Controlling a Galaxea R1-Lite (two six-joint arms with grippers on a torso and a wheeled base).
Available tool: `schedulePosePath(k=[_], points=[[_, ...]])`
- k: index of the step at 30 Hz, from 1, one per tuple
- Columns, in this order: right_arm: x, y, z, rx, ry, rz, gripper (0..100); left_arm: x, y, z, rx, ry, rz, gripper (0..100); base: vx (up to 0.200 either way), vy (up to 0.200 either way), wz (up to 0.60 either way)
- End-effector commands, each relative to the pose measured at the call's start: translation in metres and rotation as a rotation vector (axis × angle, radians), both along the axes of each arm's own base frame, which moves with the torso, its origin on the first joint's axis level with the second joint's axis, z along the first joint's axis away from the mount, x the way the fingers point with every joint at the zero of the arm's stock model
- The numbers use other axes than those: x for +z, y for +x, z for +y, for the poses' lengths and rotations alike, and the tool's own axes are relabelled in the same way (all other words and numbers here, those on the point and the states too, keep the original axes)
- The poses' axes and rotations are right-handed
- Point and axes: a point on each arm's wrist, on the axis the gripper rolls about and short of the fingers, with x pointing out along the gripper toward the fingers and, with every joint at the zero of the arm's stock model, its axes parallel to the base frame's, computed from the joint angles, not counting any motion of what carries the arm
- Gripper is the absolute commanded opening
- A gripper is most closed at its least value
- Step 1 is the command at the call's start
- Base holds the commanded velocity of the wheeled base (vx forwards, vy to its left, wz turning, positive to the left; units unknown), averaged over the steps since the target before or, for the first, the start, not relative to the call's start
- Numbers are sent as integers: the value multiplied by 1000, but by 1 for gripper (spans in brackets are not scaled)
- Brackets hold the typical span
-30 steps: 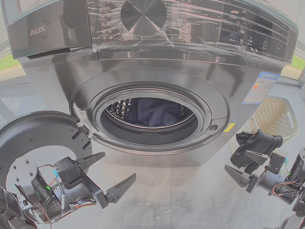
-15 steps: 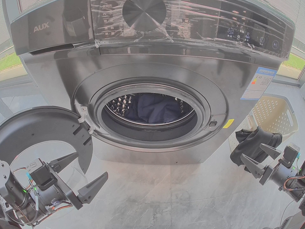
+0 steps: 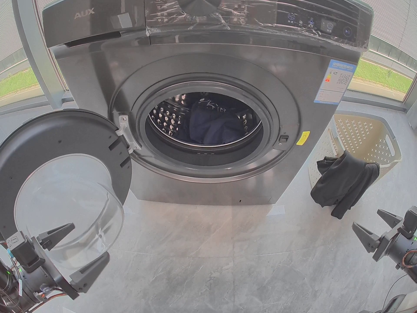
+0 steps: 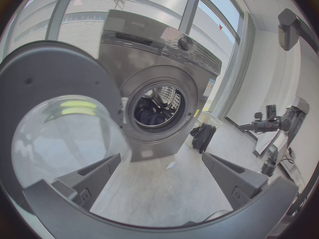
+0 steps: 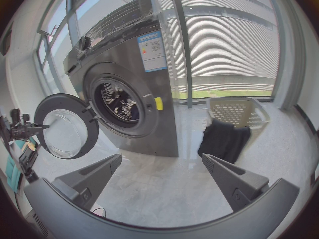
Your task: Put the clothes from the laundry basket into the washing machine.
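Close in, the R gripper sits low at the right edge of the floor, fingers spread wide & nothing in them. The L gripper is low at the left edge, just in front of the open door, also spread wide w/ nothing held. A bit farther off, the black top hangs over the near-left corner of the laundry basket. It hangs long-ways up & down, loose end low; can't tell if it touches the floor. It lies just ahead of the R gripper & a little to its left, so the R arm is way nearer. The L one is well apart, across the floor. My guess: R arm keeps pulling back, away from the cloth. The basket stands on the floor beside the right side of the washing machine. Farthest back, the round hole is open & dark blue clothes lie inside the drum, so part of the job looks done.
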Motion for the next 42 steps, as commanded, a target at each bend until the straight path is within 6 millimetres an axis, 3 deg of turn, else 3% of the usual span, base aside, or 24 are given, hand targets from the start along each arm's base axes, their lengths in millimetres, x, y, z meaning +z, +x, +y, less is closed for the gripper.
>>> schedulePosePath(k=[1,9,16,25,33,37,38,42], points=[[-2,-40,-21,-68,22,-89,100,-7,-35,28,72,-41,-76,100,-200,0,0],[-11,-67,-31,-128,28,-125,100,-25,-66,43,74,-66,-105,100,-200,0,0],[-24,-87,-36,-174,32,-151,100,-54,-89,50,131,-64,-79,100,0,0,0],[-50,-108,-39,-220,10,-117,100,-56,-88,51,231,-60,-57,100,0,-89,0],[-49,-107,-39,-273,-40,-121,100,-57,-87,48,393,62,-65,100,0,-200,0],[-50,-112,-36,-352,-74,-169,100,-61,-89,48,482,64,-38,100,0,0,0],[-50,-113,-36,-346,-76,-183,100,-63,-94,47,529,72,-99,100,0,0,0],[-51,-114,-36,-339,-69,-194,100,-64,-94,47,470,77,-99,100,0,0,0]])
